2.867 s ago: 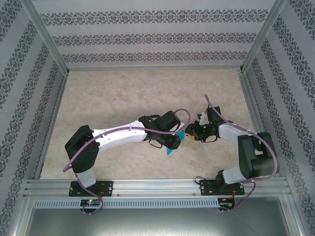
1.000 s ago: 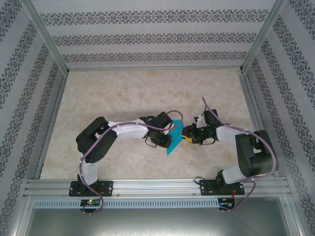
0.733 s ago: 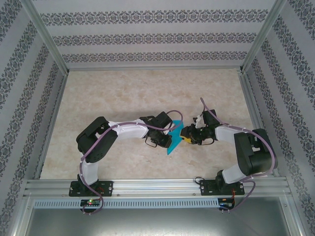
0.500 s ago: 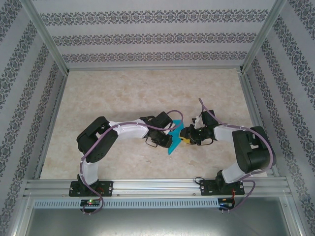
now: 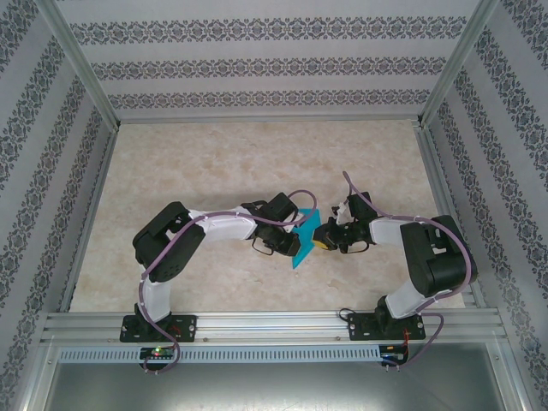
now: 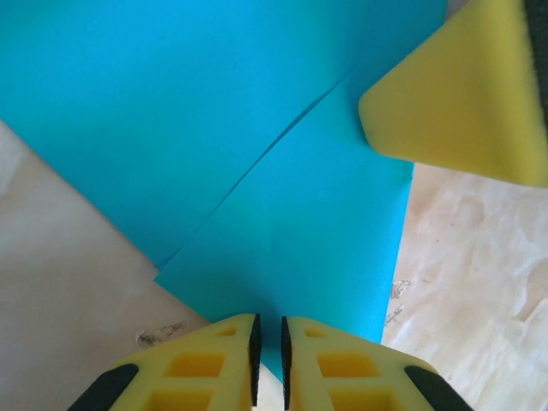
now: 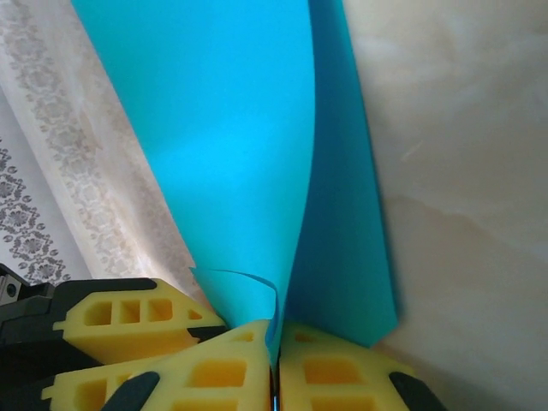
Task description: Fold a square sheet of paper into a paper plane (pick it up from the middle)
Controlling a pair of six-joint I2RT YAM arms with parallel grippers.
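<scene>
Right jaws pinched shut on folded turquoise sheet of paper (image 5: 306, 243), just off table (image 5: 214, 163) centre toward 4 o'clock: left gripper (image 6: 267, 342) over its 9 o'clock edge, not gripping, right gripper (image 7: 276, 342) at 3 o'clock.

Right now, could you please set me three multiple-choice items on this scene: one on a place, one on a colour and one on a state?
1. Where is the paper?
A. In the far left corner.
B. Between the left gripper and the right gripper.
C. Down by the arm bases.

2. What colour is the paper?
A. Red.
B. White.
C. Turquoise-blue.

3. How is the right gripper?
A. Shut on the paper.
B. Wide open.
C. Shut on nothing.

Answers:
1 B, the top view shows the sheet between both grippers.
2 C, every view shows it turquoise-blue.
3 A, its wrist view shows it pinching the paper's edge.
</scene>
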